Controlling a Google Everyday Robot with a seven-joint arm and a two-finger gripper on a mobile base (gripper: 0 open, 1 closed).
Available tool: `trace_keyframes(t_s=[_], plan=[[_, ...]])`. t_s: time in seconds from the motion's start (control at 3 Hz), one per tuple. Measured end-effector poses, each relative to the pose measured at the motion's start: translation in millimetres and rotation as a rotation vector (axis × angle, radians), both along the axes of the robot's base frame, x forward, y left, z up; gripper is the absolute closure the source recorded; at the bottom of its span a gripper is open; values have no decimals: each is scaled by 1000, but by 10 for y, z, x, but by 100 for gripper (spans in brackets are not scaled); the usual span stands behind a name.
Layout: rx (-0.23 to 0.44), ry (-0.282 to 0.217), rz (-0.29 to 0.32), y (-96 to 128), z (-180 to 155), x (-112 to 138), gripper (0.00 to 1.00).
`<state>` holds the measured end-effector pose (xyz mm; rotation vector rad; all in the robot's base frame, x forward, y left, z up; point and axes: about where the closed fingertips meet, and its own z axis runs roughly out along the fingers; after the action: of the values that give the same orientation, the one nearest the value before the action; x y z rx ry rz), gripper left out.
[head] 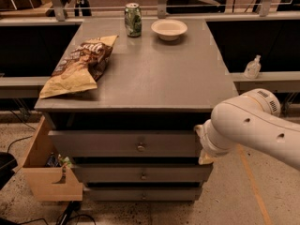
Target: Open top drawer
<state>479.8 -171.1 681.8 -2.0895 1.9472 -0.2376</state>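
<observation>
Where the tabletop's front-right corner overhangs, gripper (202, 145) sits at the right end of top drawer (108, 143); it is open.

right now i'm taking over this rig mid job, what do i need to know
The claw: at the tip of the arm, by the right end of the top drawer, mostly hidden; not on the knob.
The top drawer: front sits under the tabletop with a dark gap above, at most barely open.
Done: arm level with the drawer.
Left: reach the centre knob, grip, pull out.
Nearby: cardboard box on the floor at left; chip bag, can, bowl on top.
</observation>
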Motion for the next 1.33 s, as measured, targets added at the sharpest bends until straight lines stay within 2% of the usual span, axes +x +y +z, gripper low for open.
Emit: trace_keyframes(t_s=[0.33,0.67,1.33], plan=[[-1,-1,1,1,7,-4,0],[-1,-1,1,1,7,-4,0],[-4,-3,2,4,19,-12,41]])
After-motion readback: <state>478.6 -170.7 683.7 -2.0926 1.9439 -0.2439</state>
